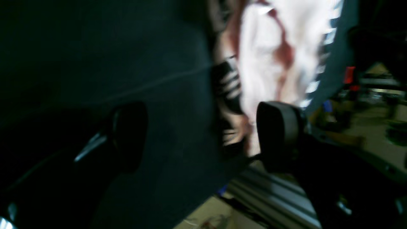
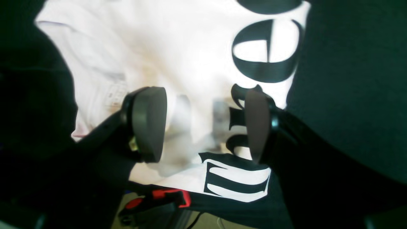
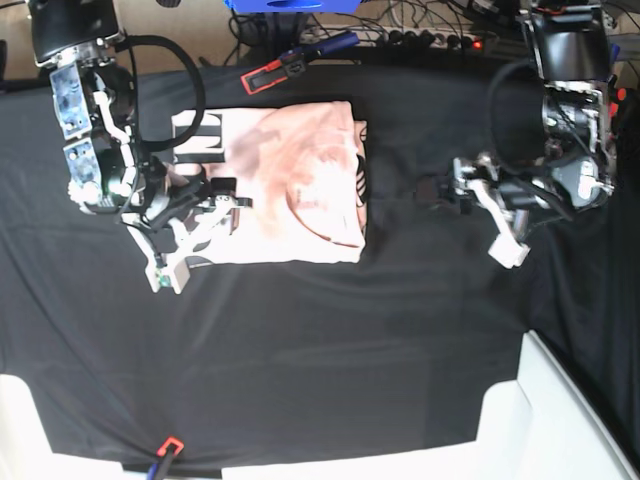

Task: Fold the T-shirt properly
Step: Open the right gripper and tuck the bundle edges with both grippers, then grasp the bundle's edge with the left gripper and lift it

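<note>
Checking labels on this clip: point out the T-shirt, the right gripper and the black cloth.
T-shirt (image 3: 290,185): base view, middle of the pink fabric.
Right gripper (image 2: 205,125): right wrist view, between its fingertips.
Black cloth (image 3: 330,340): base view, bare area.

Black tablecloth (image 3: 320,350) — cluttered cables (image 3: 420,30) behind

Big black letters on T-shirt (image 2: 178,54), cut off by folds, can't make out a word. No other text readable.
</note>
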Controlling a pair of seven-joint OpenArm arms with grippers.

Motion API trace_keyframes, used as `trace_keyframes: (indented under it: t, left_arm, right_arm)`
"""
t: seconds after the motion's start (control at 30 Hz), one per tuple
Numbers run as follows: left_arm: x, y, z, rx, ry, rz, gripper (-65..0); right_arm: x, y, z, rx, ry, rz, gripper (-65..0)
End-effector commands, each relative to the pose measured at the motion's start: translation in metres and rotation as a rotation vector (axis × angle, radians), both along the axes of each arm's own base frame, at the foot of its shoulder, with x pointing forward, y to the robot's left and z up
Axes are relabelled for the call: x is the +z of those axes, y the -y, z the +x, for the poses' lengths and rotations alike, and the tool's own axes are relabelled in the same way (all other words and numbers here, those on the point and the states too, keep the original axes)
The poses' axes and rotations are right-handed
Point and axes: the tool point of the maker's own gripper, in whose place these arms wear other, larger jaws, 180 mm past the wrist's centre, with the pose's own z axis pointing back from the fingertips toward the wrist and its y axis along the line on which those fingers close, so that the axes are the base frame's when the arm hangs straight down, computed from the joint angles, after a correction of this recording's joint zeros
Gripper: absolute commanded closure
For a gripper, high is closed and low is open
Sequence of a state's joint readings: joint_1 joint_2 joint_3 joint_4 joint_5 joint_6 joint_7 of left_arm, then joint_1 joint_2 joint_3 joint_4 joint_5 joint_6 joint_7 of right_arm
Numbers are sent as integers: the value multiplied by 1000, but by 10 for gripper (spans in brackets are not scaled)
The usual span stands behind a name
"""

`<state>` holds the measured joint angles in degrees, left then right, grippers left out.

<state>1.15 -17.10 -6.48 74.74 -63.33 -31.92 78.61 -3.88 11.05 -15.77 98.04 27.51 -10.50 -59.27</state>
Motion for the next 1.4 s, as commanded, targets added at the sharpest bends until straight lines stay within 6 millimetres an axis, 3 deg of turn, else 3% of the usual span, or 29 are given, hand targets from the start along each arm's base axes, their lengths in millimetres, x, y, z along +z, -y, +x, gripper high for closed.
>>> trace_keyframes:
  t: [0.0,0.4,0.6,0.8,0.9,1.2,1.37]
  left_arm:
    - [4,-2,-1,-20,1,2,-527]
    - [7,51,14,54,-37,-131,-527]
    - [9,59,19,59,-36,-150,-527]
    - [-20,60,9,80,-149,-109,-527]
    - [-23,63,10,73,-159,-96,-527]
    - [-42,99,2,0,-201,1,-527]
    - [-40,116,3,-12,-201,-18,-527]
  right_arm:
    - [11,1,10,-1,44,4,-373]
    - [9,1,8,-1,38,2,-373]
    - [9,1,8,-1,37,2,-373]
    - [9,1,8,-1,37,2,-373]
    - [9,1,8,-1,38,2,-373]
    - [9,1,8,-1,38,2,-373]
    - [9,1,8,-1,38,2,-373]
